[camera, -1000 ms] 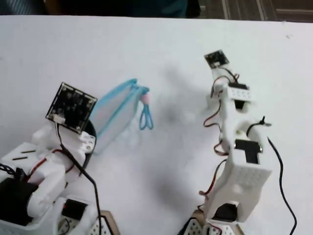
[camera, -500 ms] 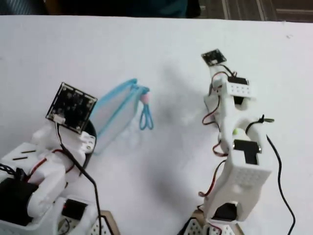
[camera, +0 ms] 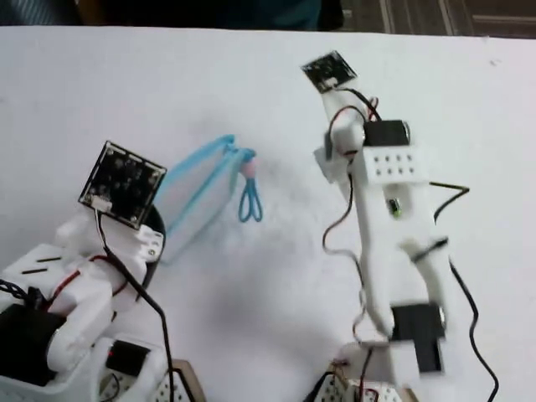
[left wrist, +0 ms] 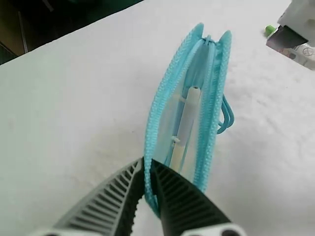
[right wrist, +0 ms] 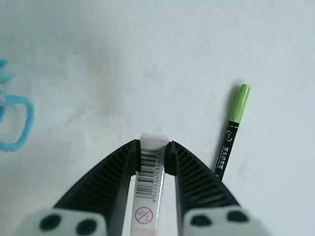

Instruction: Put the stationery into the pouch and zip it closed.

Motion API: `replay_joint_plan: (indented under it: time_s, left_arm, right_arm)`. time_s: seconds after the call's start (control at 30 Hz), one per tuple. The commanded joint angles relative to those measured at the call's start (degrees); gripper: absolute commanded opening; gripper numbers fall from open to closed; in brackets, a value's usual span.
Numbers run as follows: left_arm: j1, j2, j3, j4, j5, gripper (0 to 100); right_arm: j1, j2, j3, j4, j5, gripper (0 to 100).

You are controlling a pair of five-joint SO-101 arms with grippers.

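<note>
The light blue mesh pouch (left wrist: 182, 123) lies open on the white table, with a white pen (left wrist: 186, 123) inside it. My left gripper (left wrist: 147, 166) is shut on the pouch's near rim. In the high view the pouch (camera: 197, 191) lies left of centre, its blue zip loop (camera: 249, 203) pointing toward the near edge of the table. My right gripper (right wrist: 151, 147) is shut on a white barcoded eraser (right wrist: 149, 177), held above the table. A black pen with a green cap (right wrist: 231, 130) lies on the table beside that gripper. The blue loop (right wrist: 15, 123) is off to its side.
The left arm's base and camera board (camera: 121, 184) stand at the front left, hiding the pouch's near end. Bare white table (camera: 167, 92) runs to the far edge, with dark floor beyond it. Cables (camera: 469, 285) trail along the right arm.
The right arm has stretched forward and swung left toward the pouch over the last second. The left arm and the pouch have stayed still.
</note>
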Motion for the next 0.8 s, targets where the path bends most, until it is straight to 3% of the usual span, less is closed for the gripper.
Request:
replay_joint_plan:
  time_s: [0.0,0.23,0.4,0.57,0.77]
  left_arm:
    - [-0.75,1.01,0.09,-0.09,0.44,2]
    - [-0.75,1.01,0.09,-0.09,0.44,2]
    - [-0.75,1.01,0.09,-0.09,0.44,2]
    - [-0.75,1.01,0.09,0.09,0.44,2]
    - [-0.66,1.01,0.09,0.0,0.44,2]
  right_arm:
    - [-3.82,-11.38,-0.88,5.49,-0.88,1.6]
    - [-7.69,-24.92,0.53,15.69,-8.62,1.7]
    - [-11.65,-36.79,12.66,15.43,-14.07,1.7]
    - [-16.84,-51.91,32.26,4.88,-18.64,1.7]
    - [-20.09,-67.56,49.05,-17.36,-25.93,1.7]
